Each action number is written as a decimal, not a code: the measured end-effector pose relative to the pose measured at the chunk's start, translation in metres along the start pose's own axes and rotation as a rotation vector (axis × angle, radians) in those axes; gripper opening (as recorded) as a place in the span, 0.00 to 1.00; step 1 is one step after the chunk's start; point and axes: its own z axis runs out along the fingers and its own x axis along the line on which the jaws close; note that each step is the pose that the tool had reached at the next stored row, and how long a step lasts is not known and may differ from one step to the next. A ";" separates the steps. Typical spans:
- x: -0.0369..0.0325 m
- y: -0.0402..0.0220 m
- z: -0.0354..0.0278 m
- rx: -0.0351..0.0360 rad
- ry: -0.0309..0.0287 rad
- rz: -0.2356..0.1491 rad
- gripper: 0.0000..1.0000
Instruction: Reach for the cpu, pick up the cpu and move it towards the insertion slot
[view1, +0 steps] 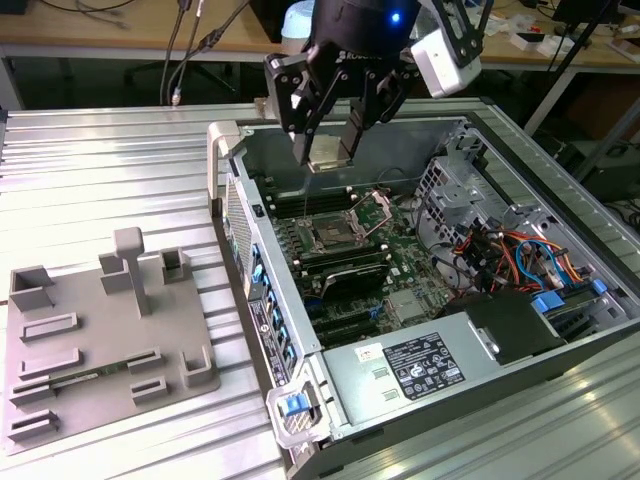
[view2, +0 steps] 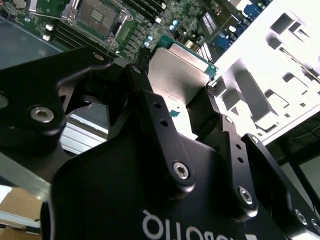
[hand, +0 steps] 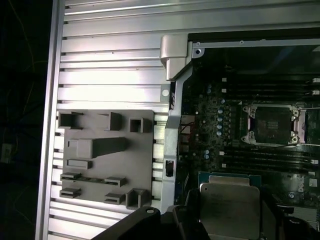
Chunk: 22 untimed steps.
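My gripper (view1: 328, 152) hangs over the open computer case, shut on the cpu (view1: 329, 149), a thin silvery square held flat between the black fingers. In both wrist views the cpu (view2: 182, 65) (hand: 229, 206) sits clamped by its edges. The insertion slot (view1: 330, 238), a shiny metal frame with a dark centre on the green motherboard, lies below the cpu and a little nearer the case's front in the exterior view. The slot also appears in both wrist views (view2: 102, 15) (hand: 272, 124), apart from the cpu, with its frame open.
A grey plastic tray (view1: 90, 330) with raised blocks lies on the ribbed metal table at the exterior view's left. The case wall (view1: 240, 190) stands between tray and motherboard. Cables and a drive cage (view1: 500, 240) crowd the case's right side; black memory slots (view1: 345, 270) flank the socket.
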 end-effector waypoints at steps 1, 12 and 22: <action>-0.0062 0.0000 0.0006 0.0003 0.0046 0.000 0.55; -0.0357 0.0019 0.0040 0.0021 0.0207 0.001 0.55; -0.0620 0.0085 0.0110 0.0021 0.0203 0.001 0.55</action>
